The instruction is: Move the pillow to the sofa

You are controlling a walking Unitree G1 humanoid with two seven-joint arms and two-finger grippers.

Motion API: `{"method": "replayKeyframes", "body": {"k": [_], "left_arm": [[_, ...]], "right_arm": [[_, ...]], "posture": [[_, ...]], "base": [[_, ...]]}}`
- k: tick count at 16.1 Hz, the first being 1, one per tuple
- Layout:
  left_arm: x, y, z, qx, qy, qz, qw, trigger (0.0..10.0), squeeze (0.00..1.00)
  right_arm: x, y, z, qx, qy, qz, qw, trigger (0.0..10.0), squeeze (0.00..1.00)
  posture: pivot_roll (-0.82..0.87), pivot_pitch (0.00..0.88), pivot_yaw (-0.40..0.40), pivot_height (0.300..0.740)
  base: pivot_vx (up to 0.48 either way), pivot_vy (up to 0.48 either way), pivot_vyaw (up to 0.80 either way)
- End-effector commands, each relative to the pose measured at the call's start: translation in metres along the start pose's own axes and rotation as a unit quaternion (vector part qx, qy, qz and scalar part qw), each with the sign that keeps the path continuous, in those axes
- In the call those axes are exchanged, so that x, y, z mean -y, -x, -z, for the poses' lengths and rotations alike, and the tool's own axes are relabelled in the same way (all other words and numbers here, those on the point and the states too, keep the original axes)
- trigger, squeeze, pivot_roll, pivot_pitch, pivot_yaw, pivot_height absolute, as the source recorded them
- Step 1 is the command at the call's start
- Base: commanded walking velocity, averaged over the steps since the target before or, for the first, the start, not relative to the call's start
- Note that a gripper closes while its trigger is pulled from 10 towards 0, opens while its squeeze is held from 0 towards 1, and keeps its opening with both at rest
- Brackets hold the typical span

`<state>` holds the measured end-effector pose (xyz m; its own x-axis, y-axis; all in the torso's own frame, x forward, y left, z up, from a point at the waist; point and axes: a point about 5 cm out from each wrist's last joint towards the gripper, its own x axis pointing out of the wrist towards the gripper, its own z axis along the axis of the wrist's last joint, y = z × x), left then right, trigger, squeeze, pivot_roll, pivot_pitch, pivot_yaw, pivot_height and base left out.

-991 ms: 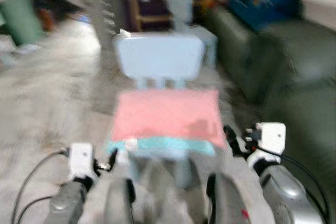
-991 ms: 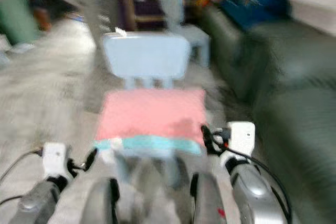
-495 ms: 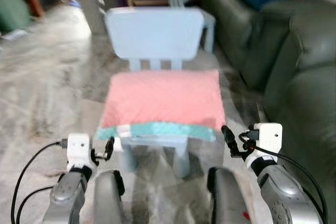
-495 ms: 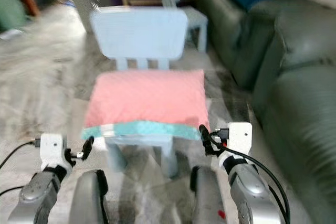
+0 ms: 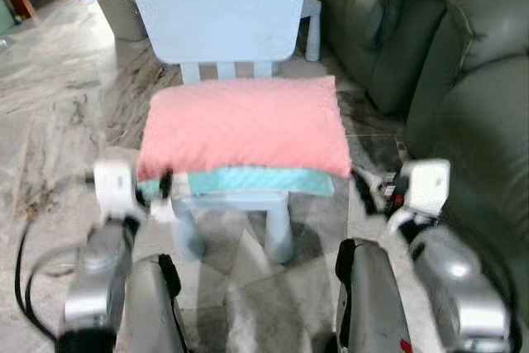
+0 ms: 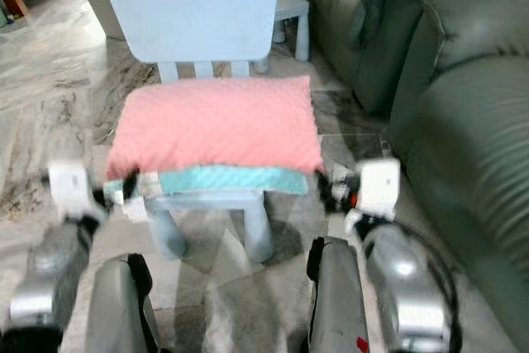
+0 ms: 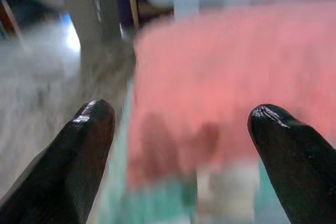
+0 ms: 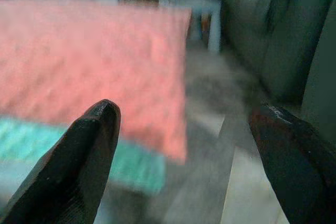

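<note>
A pink pillow (image 5: 244, 124) with a teal band along its near edge lies flat on the seat of a small pale-blue child's chair (image 5: 218, 12), which stands on a grey marbled floor (image 5: 58, 97) at the centre of the head view. The pillow covers the whole seat and overhangs its left and right sides. The chair's backrest rises behind the pillow, toward twelve o'clock.

A dark green leather sofa (image 5: 463, 64) runs along the side from one to four o'clock, well apart from the pillow. A second pale-blue piece of furniture (image 5: 310, 18) stands behind the chair at about one o'clock, near the sofa's arm.

The left gripper (image 7: 178, 145) sits at about eight o'clock, just beside the pillow's near left corner; its two black fingers (image 7: 79, 156) are spread wide, with the pink fabric showing between them and nothing pinched. The right gripper (image 8: 184, 150) sits at about four o'clock, just beside the pillow's near right corner; its fingers (image 8: 84, 150) are also spread wide, holding nothing, with the pillow's corner and the sofa ahead of them. Both arms appear blurred.
</note>
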<state>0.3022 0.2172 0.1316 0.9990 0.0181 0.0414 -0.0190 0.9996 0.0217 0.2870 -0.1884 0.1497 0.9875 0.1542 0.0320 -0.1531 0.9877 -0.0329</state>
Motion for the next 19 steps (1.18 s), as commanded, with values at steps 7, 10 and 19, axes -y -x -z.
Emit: {"method": "replayKeyframes", "body": {"k": [7, 10, 19], "left_arm": [[-0.032, -0.038, -0.030, 0.021, 0.060, -0.079, 0.995, 10.0, 0.00], [-0.035, -0.053, -0.055, 0.072, 0.082, -0.086, 0.990, 10.0, 0.00], [-0.036, -0.079, -0.054, 0.032, 0.139, -0.090, 0.986, 10.0, 0.00]], "right_arm": [[-0.001, -0.035, -0.037, 0.070, -0.010, -0.049, 0.996, 10.0, 0.00], [0.006, -0.050, -0.051, 0.100, -0.010, -0.043, 0.994, 10.0, 1.00], [0.008, -0.083, -0.058, 0.108, -0.007, -0.039, 0.993, 10.0, 0.00]], "posture": [[-0.12, 0.068, 0.055, 0.366], [-0.10, 0.089, 0.054, 0.366], [-0.08, 0.178, 0.075, 0.366]], "base": [[0.000, 0.000, 0.00], [0.000, 0.000, 0.00], [0.000, 0.000, 0.00]]}}
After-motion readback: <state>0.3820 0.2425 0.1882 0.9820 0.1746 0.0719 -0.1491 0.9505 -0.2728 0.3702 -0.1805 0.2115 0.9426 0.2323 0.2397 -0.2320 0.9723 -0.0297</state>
